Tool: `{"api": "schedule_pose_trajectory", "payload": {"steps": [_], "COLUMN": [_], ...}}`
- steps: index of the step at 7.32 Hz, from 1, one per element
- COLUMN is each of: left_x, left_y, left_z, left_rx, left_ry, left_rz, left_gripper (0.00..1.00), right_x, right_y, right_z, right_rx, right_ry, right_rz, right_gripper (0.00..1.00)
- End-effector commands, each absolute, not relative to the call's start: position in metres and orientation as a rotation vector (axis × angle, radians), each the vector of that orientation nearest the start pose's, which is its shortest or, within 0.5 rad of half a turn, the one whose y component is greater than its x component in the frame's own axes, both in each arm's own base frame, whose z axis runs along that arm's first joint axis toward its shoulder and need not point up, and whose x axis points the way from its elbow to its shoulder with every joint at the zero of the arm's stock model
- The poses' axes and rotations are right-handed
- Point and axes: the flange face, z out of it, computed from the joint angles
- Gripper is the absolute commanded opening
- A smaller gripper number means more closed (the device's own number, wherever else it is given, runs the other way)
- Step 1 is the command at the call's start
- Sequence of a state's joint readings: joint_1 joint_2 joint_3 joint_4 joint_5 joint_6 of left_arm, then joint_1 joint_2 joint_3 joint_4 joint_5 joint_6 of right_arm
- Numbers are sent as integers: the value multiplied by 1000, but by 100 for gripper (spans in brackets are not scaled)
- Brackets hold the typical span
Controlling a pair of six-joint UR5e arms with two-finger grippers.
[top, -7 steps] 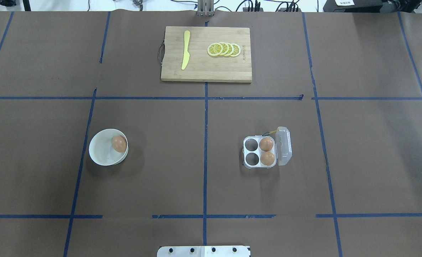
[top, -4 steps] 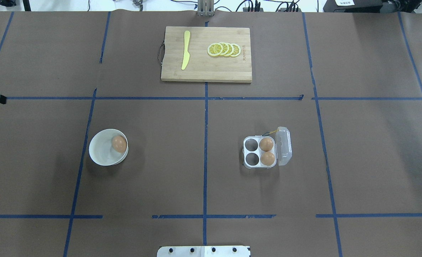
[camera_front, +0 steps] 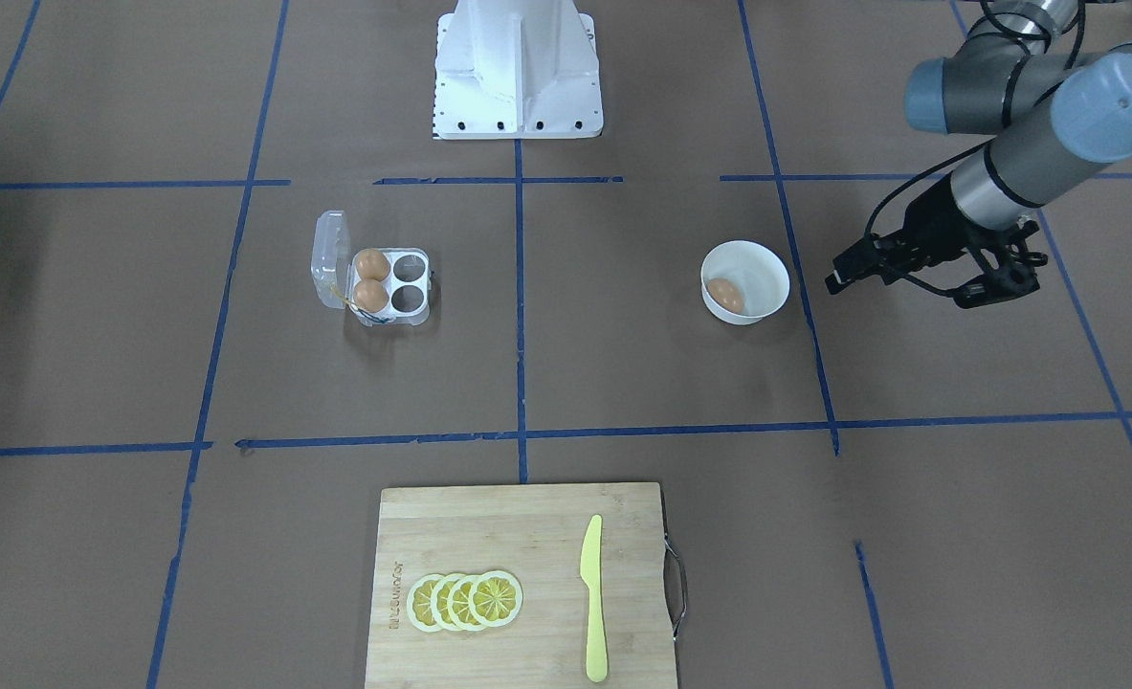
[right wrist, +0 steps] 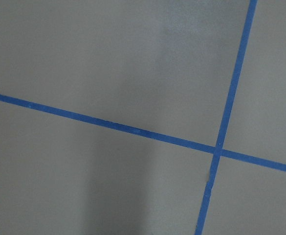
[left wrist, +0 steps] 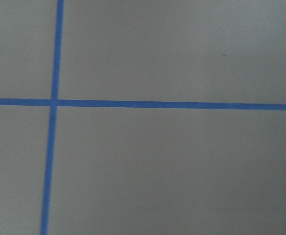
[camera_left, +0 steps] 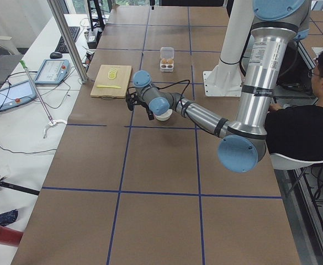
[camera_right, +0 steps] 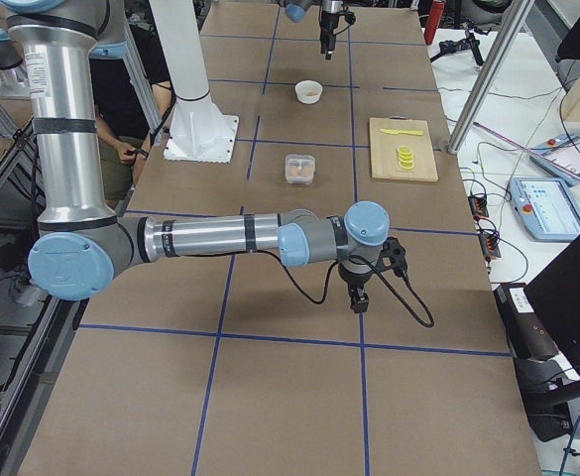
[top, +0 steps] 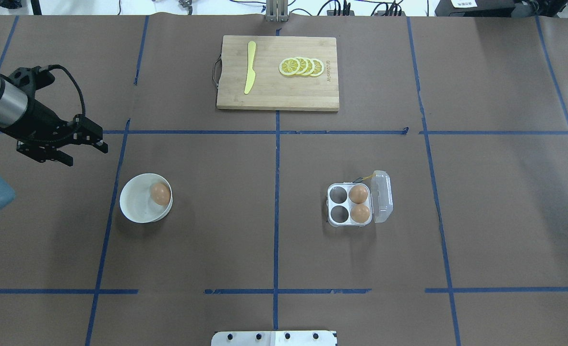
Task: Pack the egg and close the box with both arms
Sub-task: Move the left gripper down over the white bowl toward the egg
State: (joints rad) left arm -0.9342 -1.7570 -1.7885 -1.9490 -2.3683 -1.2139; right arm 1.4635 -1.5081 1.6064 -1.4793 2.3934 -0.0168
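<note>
Your left arm (top: 6, 105) is swinging in now. A second ago the overhead view was showing no arm at all, half a second ago only a black tip at the edge, and now the left gripper (top: 87, 154) is hanging above the bench (top: 264, 240), near the white bowl (top: 131, 211) but not yet over it. I'm reading that as the reach for the egg (top: 160, 193) just getting going, with nothing picked yet. That egg is lying in the bowl against its wall. The left gripper's fingers are spreading wide, holding nothing and touching nothing. The box (top: 329, 206) is sitting well apart from the bowl, its lid (top: 382, 197) standing open, two eggs (top: 359, 194) filling the cells beside the lid and two cells waiting free. Your right gripper (camera_right: 359, 300) is showing only from the side, standing wide open and empty.
</note>
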Motion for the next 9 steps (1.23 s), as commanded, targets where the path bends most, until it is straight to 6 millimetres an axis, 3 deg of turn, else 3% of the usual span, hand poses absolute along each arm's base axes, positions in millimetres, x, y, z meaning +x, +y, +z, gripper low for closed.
{"api": "schedule_pose_trajectory", "payload": {"steps": [1,4,5,9], "left_x": [322,382,383,406], "left_y": [-490,-462,-461,-448], "left_z": [400,383,384,388], "left_rx": [-186,-217,-208,-137], "left_ry": [1064,1043,1040,1000], "left_rz": [-230,-246,-247,-254], "left_gripper": [90,81,77,76], "right_x": [3,3,3,3], "right_y": [-531,-531,-531,-531], "right_z": [595,595,595,595], "right_rx": [144,144,142,144], "right_ry": [-830,-830,-830,-830], "right_rz": [-196,-196,-195,-196], "right_gripper": [100,100,100,100]}}
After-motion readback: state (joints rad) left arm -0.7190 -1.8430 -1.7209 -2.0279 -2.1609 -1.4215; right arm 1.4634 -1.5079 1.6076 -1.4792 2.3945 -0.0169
